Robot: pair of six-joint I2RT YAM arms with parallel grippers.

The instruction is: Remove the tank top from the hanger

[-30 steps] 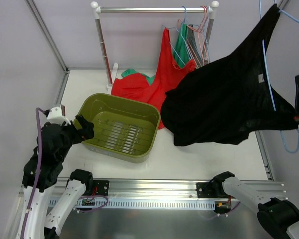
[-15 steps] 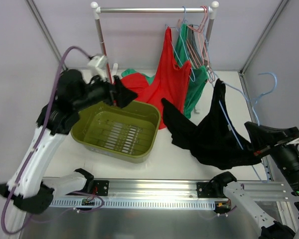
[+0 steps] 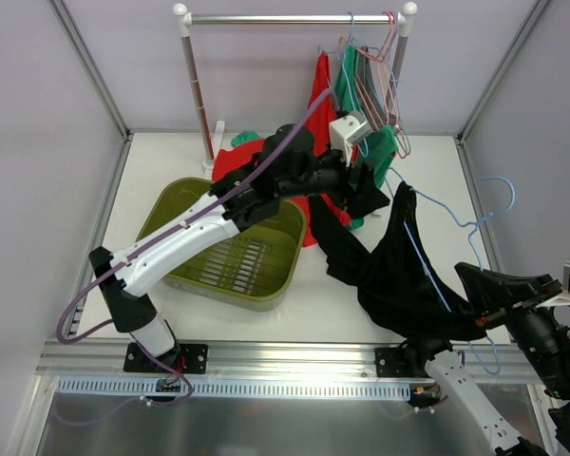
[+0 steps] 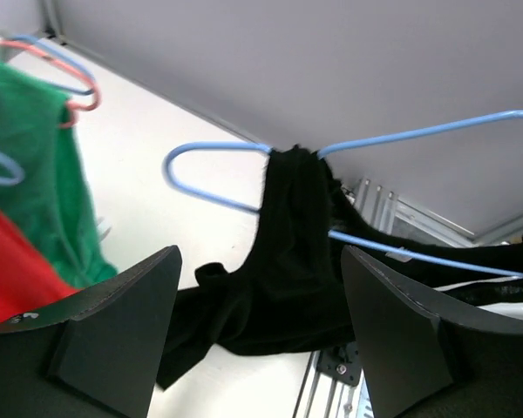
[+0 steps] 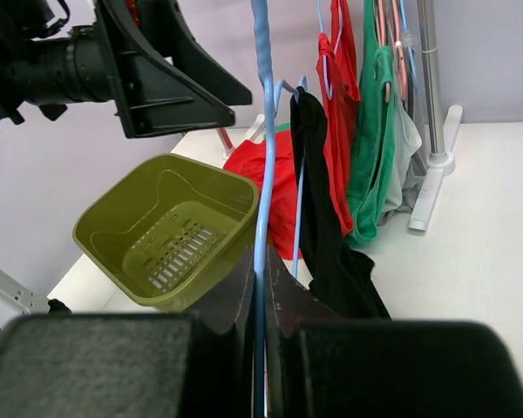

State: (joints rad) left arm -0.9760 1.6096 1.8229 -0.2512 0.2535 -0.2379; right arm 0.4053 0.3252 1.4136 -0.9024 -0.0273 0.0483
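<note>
**Q:** Where is the tank top (image 3: 389,275), and how will it handle?

**A:** It hangs in the air over the right side of the table, between the clothes rail (image 3: 294,18) at the far edge and the near right corner. It is draped on the hanger (image 5: 260,174). It sags in folds, so it is judged thin, limp and light. It should slide off the wire rather than lift as a sheet.

**Q:** What holds the hanger?

**A:** The right gripper (image 5: 259,287), its jaws pinched tight on the blue wire. The wire looks thin and springy, and is likely to sway under a pull.

**Q:** And the left gripper (image 4: 257,261)?

**A:** It is spread wide and holds nothing, facing the strap bunched near the end of the hanger's arm. That bunch is judged the best hold, though the wire runs through it.
</note>
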